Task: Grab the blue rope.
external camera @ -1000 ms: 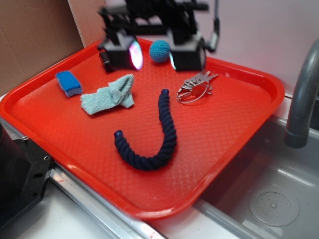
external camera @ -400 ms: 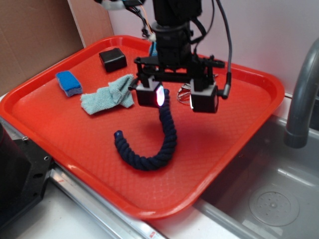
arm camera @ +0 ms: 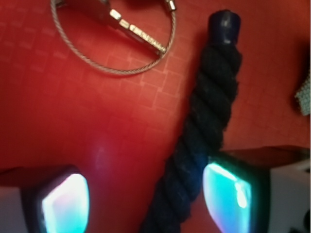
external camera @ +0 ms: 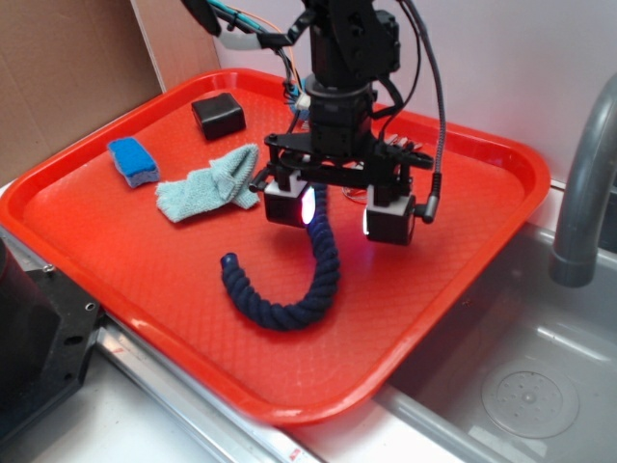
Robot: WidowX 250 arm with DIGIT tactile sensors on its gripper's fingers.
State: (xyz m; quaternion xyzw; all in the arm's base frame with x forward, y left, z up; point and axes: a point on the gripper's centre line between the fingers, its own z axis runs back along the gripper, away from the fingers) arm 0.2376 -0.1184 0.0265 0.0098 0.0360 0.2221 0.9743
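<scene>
The blue rope [external camera: 307,285] is a thick navy twisted cord lying in a J shape on the red tray [external camera: 116,241]. My gripper [external camera: 339,214] hangs open just above the rope's upper straight part. In the wrist view the rope [arm camera: 204,121] runs up between the two glowing pads, close against the right pad [arm camera: 226,196], with a wide gap to the left pad [arm camera: 65,204]. The rope's blunt end [arm camera: 224,25] points away from me. Nothing is pinched.
A wire ring with metal keys [arm camera: 114,36] lies just beyond the gripper. A pale teal cloth [external camera: 207,188], a small blue sponge [external camera: 133,160] and a black block [external camera: 218,116] sit on the tray's left and back. A sink [external camera: 521,376] and grey faucet [external camera: 583,183] lie to the right.
My gripper has dropped lower over the rope's upper part. The black block, earlier behind the gripper, now shows at the back.
</scene>
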